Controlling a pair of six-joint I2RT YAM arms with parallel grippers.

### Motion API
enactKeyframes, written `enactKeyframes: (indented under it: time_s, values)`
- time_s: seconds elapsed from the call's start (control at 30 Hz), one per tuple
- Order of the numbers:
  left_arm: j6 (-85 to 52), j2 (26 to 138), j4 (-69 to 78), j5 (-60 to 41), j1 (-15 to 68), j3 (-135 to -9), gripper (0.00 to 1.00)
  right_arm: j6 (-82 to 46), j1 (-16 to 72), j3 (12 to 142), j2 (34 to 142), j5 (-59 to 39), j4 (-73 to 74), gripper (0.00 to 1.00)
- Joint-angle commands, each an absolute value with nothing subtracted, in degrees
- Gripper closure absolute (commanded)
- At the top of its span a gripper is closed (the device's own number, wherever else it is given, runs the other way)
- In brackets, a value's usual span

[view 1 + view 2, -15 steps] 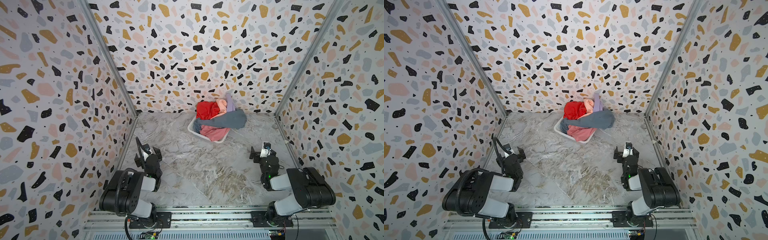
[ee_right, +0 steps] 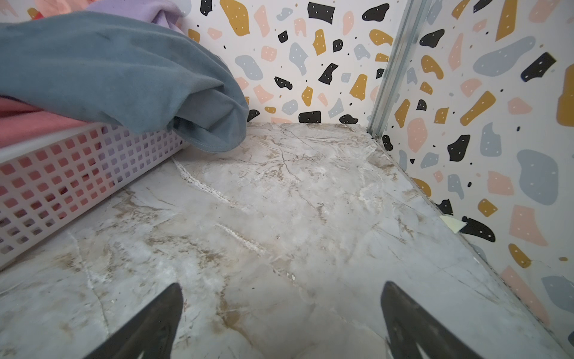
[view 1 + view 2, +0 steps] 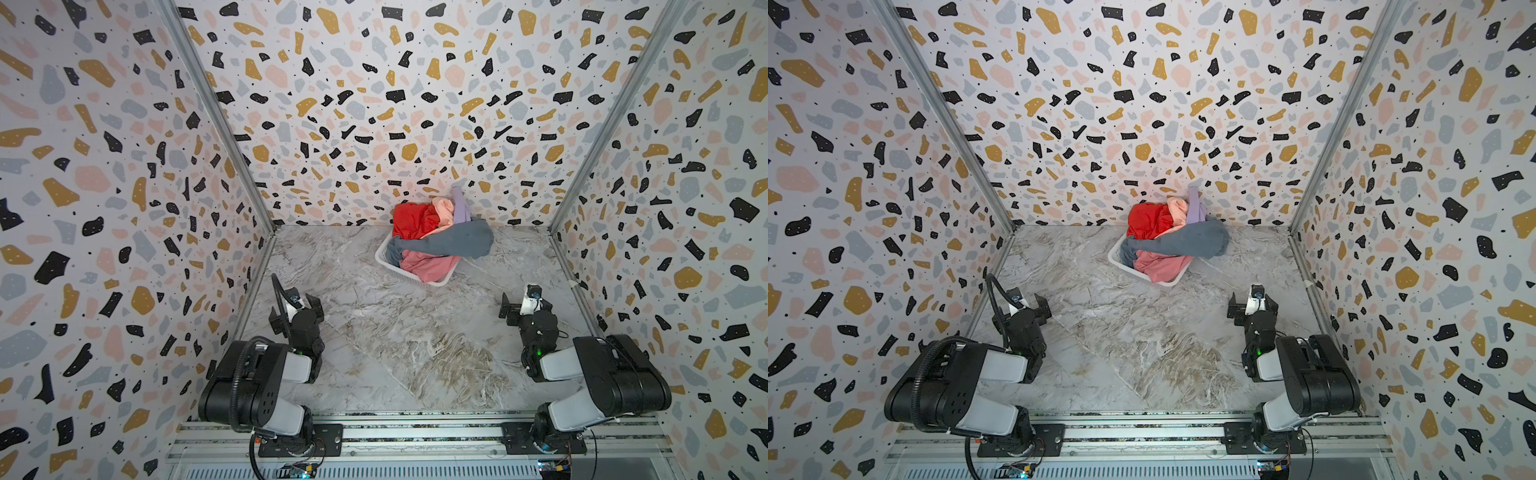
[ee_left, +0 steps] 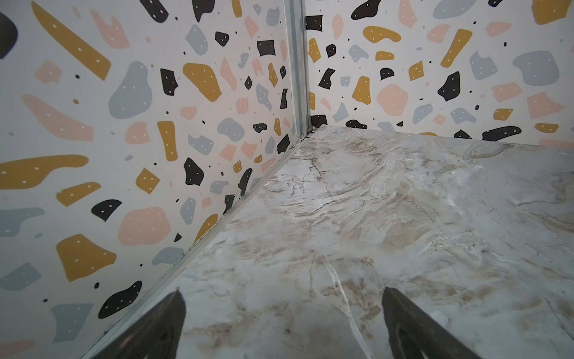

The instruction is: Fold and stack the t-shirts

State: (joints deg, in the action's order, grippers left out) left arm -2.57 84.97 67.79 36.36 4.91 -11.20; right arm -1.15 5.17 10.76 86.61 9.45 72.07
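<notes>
Left end effector [image 4: 282,292] & right end effector [image 2: 281,284] both wide, empty, well apart from t-shirts [image 3: 432,237] heaped in basket [image 3: 405,274] at back of desk [image 3: 395,340]. Risk: grey-blue shirt [image 2: 124,71] drapes over rim, tangled w/ others; pulling it could drag extras out or tip basket.

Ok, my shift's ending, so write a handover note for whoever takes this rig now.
Left gripper: open, empty, over the table by the left wall.
Right gripper: open, empty, by the right wall.
T-shirts: all crumpled in the white basket at the back; grey-blue shirt on top, hanging over the rim; red shirt, peach shirt, lavender shirt, dusty pink shirt beneath or beside it.
Done: nothing folded or stacked.
To do: pull out, fold, stack all five.
</notes>
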Motion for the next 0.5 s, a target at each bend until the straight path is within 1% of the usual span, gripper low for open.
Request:
enactKeyframes:
  time_s: [0.0, 0.47]
  values:
    - [-3.08, 84.02, 71.36, 36.91, 4.65, -11.38, 0.0, -1.03, 5.36, 11.07, 85.6, 9.5, 73.23, 0.01]
    - [-3.08, 83.9, 71.28, 36.83, 4.63, -11.43, 0.0, -1.04, 5.41, 11.14, 85.76, 9.51, 73.19, 0.01]
